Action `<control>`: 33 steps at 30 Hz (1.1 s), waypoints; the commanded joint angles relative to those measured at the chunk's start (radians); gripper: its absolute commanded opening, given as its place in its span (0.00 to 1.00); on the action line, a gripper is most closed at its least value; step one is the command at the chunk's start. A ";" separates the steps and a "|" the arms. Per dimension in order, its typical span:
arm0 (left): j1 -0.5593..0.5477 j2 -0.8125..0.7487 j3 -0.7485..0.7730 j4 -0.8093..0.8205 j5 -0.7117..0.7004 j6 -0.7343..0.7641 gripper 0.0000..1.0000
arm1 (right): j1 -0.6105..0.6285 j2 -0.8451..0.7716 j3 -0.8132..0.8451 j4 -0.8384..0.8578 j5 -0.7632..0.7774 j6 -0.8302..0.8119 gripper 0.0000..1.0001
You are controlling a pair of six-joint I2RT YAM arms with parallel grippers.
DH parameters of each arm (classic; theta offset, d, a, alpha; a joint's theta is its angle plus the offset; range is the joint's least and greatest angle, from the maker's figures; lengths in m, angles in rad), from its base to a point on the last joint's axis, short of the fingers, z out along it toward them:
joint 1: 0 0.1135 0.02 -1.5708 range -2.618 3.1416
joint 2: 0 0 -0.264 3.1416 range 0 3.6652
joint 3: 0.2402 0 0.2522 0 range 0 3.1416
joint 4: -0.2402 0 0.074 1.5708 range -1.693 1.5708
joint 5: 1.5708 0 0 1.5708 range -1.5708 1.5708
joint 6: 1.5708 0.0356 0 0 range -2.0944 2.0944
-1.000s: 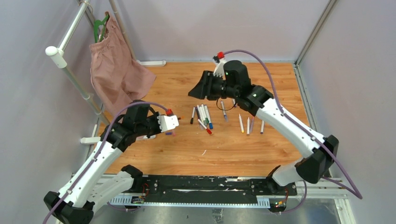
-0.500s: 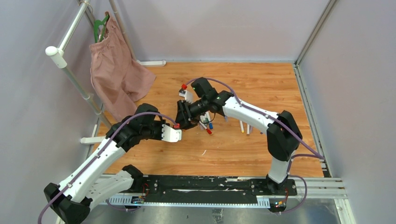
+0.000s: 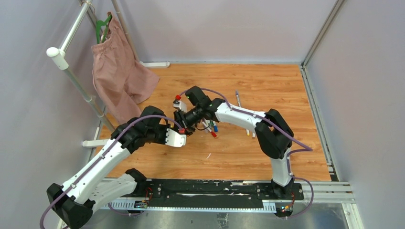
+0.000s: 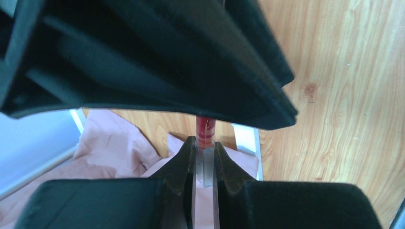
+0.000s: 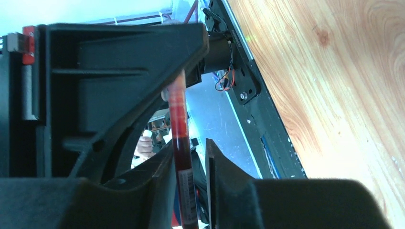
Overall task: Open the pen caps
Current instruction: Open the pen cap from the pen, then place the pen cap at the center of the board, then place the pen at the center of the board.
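Left gripper (image 4: 205, 142): clenched on the barrel of 1 red-capped pen (image 4: 208, 168), held off the table at my left front, cap end pointing at the right arm. No change there, the grip has held steady.

What changed: the right arm has swung in from the back of the table, over the pen pile, and now sits nose-to-nose with the left. Right gripper (image 5: 189, 144) straddles the red cap (image 5: 182, 167). Its jaws have been narrowing but aren't clamped: 1 finger touches the cap, and a sliver of daylight shows on the other side. My read is that it isn't grasping yet.

Meaning: this is the pull-off step for this cap, which is still on the pen. Next I'd finish the squeeze, then pull straight along the barrel. An off-axis pull could bend the pen or slip it in the left grip.

Beyond: loose pens (image 3: 211, 128) lie on the table (image 3: 282, 86) just to the right of the 2 grippers, at least 1 blue and 1 red cap still on. My right forearm lies over part of the pile, so I can't count it. A few more pens lie to the right, and 1 lone pen (image 3: 237, 98) lies further back.

Far left: pink shorts (image 3: 122, 78) hang on a rack (image 3: 71, 55), well apart from the work.
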 commanded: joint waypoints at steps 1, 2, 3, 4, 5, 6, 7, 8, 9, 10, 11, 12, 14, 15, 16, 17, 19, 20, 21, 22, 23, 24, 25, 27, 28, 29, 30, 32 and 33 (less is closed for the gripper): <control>-0.014 0.010 0.035 -0.050 0.063 0.039 0.01 | 0.012 0.045 0.044 0.061 -0.040 0.042 0.28; -0.013 0.011 0.037 -0.064 0.078 0.046 0.01 | 0.010 0.052 0.046 0.065 -0.043 0.042 0.26; -0.014 0.013 0.037 -0.073 0.089 0.050 0.02 | 0.009 0.058 0.043 0.069 -0.045 0.040 0.23; -0.016 0.013 0.039 -0.078 0.097 0.052 0.02 | 0.008 0.061 0.040 0.070 -0.043 0.037 0.21; -0.015 0.015 0.040 -0.078 0.099 0.053 0.01 | 0.005 0.062 0.032 0.074 -0.040 0.035 0.18; -0.015 0.017 0.040 -0.079 0.099 0.053 0.01 | 0.003 0.061 0.024 0.077 -0.039 0.031 0.15; -0.015 0.018 0.042 -0.079 0.100 0.055 0.01 | 0.001 0.059 0.015 0.076 -0.036 0.025 0.10; -0.015 0.020 0.043 -0.082 0.098 0.057 0.00 | -0.003 0.050 0.002 0.076 -0.032 0.018 0.05; -0.015 0.021 0.044 -0.083 0.093 0.058 0.00 | -0.007 0.042 -0.017 0.076 -0.028 0.012 0.01; -0.014 0.022 0.043 -0.084 0.080 0.063 0.00 | -0.013 0.026 -0.042 0.077 -0.024 0.003 0.00; -0.016 0.021 0.038 -0.083 0.058 0.072 0.00 | -0.018 -0.004 -0.070 0.077 -0.017 -0.008 0.00; -0.015 0.024 0.026 -0.081 0.016 0.093 0.00 | -0.024 -0.029 -0.104 0.076 -0.013 -0.020 0.00; -0.013 0.033 -0.022 -0.059 -0.093 0.158 0.00 | -0.044 -0.084 -0.182 0.059 -0.003 -0.051 0.00; -0.013 0.037 -0.046 -0.037 -0.145 0.182 0.00 | -0.055 -0.112 -0.221 0.031 0.006 -0.075 0.00; -0.013 0.043 -0.065 -0.020 -0.183 0.201 0.00 | -0.064 -0.137 -0.258 0.009 0.013 -0.094 0.00; -0.006 0.049 -0.074 -0.008 -0.206 0.222 0.00 | -0.075 -0.160 -0.301 -0.002 0.016 -0.108 0.00; 0.010 0.065 -0.080 0.018 -0.231 0.250 0.00 | -0.089 -0.208 -0.380 -0.029 0.017 -0.136 0.00; 0.017 0.076 -0.076 0.033 -0.241 0.258 0.00 | -0.095 -0.231 -0.430 -0.039 0.021 -0.151 0.00; 0.024 0.096 -0.069 0.051 -0.249 0.263 0.00 | -0.098 -0.260 -0.462 -0.053 0.025 -0.165 0.00; 0.030 0.108 -0.064 0.060 -0.256 0.263 0.00 | -0.099 -0.274 -0.493 -0.059 0.030 -0.171 0.00; 0.033 0.134 -0.058 0.080 -0.272 0.252 0.00 | -0.102 -0.302 -0.519 -0.064 0.035 -0.173 0.00; 0.033 0.153 -0.051 0.103 -0.278 0.237 0.00 | -0.106 -0.323 -0.537 -0.077 0.046 -0.183 0.00; 0.034 0.170 -0.042 0.125 -0.274 0.216 0.00 | -0.116 -0.344 -0.551 -0.093 0.060 -0.195 0.00; 0.033 0.203 -0.014 0.141 -0.232 0.161 0.00 | -0.146 -0.397 -0.571 -0.115 0.093 -0.212 0.00; 0.033 0.220 -0.002 0.147 -0.200 0.124 0.00 | -0.172 -0.424 -0.576 -0.137 0.123 -0.223 0.00; 0.033 0.239 0.011 0.151 -0.166 0.088 0.00 | -0.199 -0.457 -0.576 -0.172 0.169 -0.240 0.00; 0.034 0.261 0.025 0.155 -0.130 0.047 0.00 | -0.236 -0.490 -0.572 -0.211 0.233 -0.255 0.00; 0.032 0.317 0.060 0.163 -0.072 -0.029 0.00 | -0.317 -0.571 -0.589 -0.248 0.334 -0.260 0.00; 0.032 0.350 0.079 0.169 -0.053 -0.066 0.00 | -0.358 -0.610 -0.593 -0.274 0.399 -0.268 0.00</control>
